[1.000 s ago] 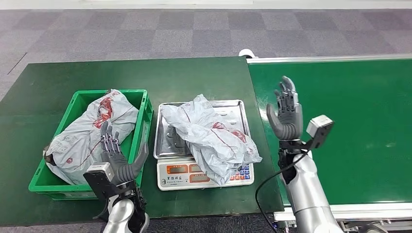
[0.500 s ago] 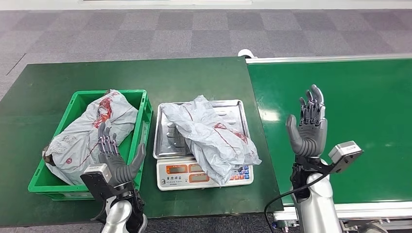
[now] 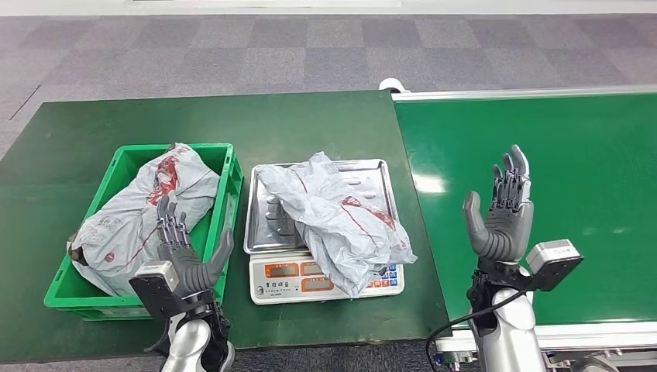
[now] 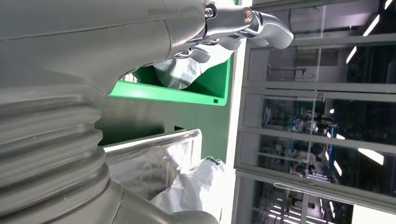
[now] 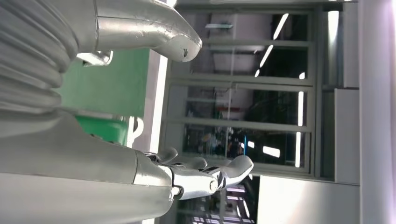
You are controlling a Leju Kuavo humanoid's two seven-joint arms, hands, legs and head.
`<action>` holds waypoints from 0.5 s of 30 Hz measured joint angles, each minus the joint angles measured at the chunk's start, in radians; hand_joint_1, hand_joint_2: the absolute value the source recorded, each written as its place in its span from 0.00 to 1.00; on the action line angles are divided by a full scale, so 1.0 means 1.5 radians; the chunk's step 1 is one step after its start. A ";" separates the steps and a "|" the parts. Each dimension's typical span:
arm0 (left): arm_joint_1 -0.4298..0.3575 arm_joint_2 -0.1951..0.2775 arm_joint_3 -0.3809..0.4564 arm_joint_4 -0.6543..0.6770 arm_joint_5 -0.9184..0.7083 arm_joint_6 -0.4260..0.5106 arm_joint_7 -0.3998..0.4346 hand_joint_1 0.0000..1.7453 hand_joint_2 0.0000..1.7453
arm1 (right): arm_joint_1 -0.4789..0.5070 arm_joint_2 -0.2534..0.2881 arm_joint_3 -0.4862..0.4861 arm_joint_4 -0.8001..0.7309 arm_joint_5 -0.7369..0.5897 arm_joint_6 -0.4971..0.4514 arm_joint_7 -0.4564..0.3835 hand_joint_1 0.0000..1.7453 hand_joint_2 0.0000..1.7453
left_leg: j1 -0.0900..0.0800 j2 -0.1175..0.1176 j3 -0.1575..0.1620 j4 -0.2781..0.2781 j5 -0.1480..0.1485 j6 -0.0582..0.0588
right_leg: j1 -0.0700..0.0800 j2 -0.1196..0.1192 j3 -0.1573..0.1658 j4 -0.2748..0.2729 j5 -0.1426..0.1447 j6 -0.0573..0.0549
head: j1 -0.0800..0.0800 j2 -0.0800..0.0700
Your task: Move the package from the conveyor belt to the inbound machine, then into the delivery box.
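A crumpled grey package [image 3: 333, 218] with red print lies on the steel pan of the weighing machine [image 3: 325, 280], hanging over its front right corner. A second grey package [image 3: 143, 213] fills the green delivery box [image 3: 231, 180] on the left. My left hand [image 3: 188, 252] is raised at the box's near right corner, fingers apart, holding nothing. My right hand [image 3: 501, 211] is raised over the near left part of the conveyor belt [image 3: 573, 155], fingers spread and empty. In the left wrist view the box [image 4: 196, 88] and the package on the pan [image 4: 196, 186] show past my hand [image 4: 116, 42].
The box and scale sit on a dark green table [image 3: 232, 116], which meets the belt directly. Grey carpet tiles [image 3: 310, 46] lie beyond. A black cable [image 3: 457, 322] loops from my right forearm at the table's near right corner.
My right hand has drawn back from beside the scale, moving right and toward me over the belt. My left hand has barely shifted. Both packages have stayed put.
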 joint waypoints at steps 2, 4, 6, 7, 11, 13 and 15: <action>-0.002 0.002 -0.003 0.003 -0.017 -0.013 0.014 0.00 1.00 | 0.006 0.000 0.000 -0.007 0.017 -0.025 0.000 0.00 1.00 | 0.000 0.000 0.000 0.000 0.000 0.000 | 0.000 0.000 0.000 0.000 0.000 0.000 | 0.000 0.000; -0.011 0.007 -0.014 0.009 -0.065 -0.043 0.046 0.00 1.00 | 0.009 0.001 0.000 -0.010 0.026 -0.037 0.001 0.00 1.00 | 0.000 0.000 0.000 0.000 0.000 0.000 | 0.000 0.000 0.000 0.000 0.000 0.000 | 0.000 0.000; -0.049 0.013 -0.043 0.032 -0.156 -0.080 0.096 0.00 1.00 | 0.005 0.004 0.000 -0.002 0.035 -0.024 0.005 0.00 1.00 | 0.000 -0.001 -0.001 0.000 0.001 0.001 | 0.000 -0.001 0.000 0.000 0.001 0.001 | 0.000 0.000; -0.077 0.016 -0.061 0.051 -0.208 -0.092 0.124 0.00 1.00 | -0.001 0.006 0.000 0.006 0.041 -0.013 0.009 0.00 1.00 | 0.000 -0.001 -0.001 0.000 0.002 0.001 | 0.000 -0.001 0.000 0.000 0.001 0.001 | 0.000 0.000; -0.175 0.017 -0.111 0.129 -0.336 -0.094 0.197 0.00 1.00 | -0.023 0.015 0.002 0.047 0.062 0.024 0.024 0.00 1.00 | 0.000 0.000 -0.001 0.000 0.003 0.001 | 0.000 0.000 0.000 0.000 0.003 0.001 | 0.000 0.000; -0.206 0.016 -0.122 0.164 -0.368 -0.097 0.217 0.00 1.00 | -0.027 0.016 0.002 0.064 0.066 0.042 0.032 0.00 1.00 | 0.000 0.000 0.000 0.000 0.003 0.000 | 0.000 0.000 0.000 0.000 0.003 0.001 | 0.000 0.000; -0.229 0.016 -0.131 0.195 -0.407 -0.096 0.230 0.00 1.00 | -0.028 0.017 0.002 0.078 0.070 0.055 0.037 0.00 1.00 | 0.000 0.000 -0.001 0.000 0.003 0.000 | 0.000 0.000 0.000 0.000 0.003 0.001 | 0.000 0.000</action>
